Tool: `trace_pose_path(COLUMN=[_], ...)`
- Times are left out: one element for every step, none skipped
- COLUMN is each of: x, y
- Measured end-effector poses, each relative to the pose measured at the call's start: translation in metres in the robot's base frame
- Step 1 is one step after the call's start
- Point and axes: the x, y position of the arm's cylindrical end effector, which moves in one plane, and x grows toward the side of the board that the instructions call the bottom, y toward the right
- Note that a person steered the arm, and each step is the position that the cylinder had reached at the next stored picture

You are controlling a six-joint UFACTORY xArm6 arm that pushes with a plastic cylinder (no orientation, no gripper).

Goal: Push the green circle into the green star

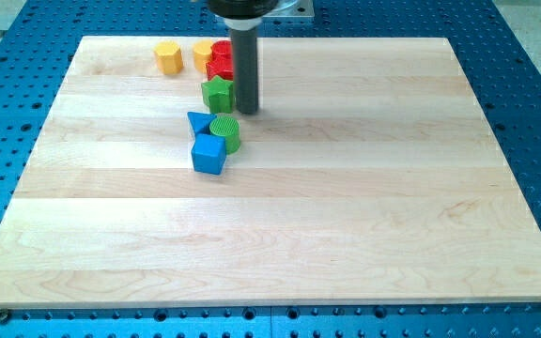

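Observation:
The green circle [225,132] lies on the wooden board, touching a blue cube [208,154] below it and a blue triangle [199,121] at its left. The green star [218,94] sits just above the circle, with a small gap between them. My tip [247,111] stands right of the green star and up-right of the green circle, close to both but touching neither that I can tell.
Red blocks [220,62] sit above the green star, partly hidden behind the rod. A yellow block [168,57] and another yellow block [202,54] lie near the board's top edge. The board [346,207] rests on a blue perforated table.

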Motion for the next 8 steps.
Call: trace_pose_path(x=[0.041,0.077,0.076,0.073,0.070,0.080,0.077,0.059], y=[0.049,0.020,-0.026,-0.077,-0.087,-0.057,-0.066,-0.066])
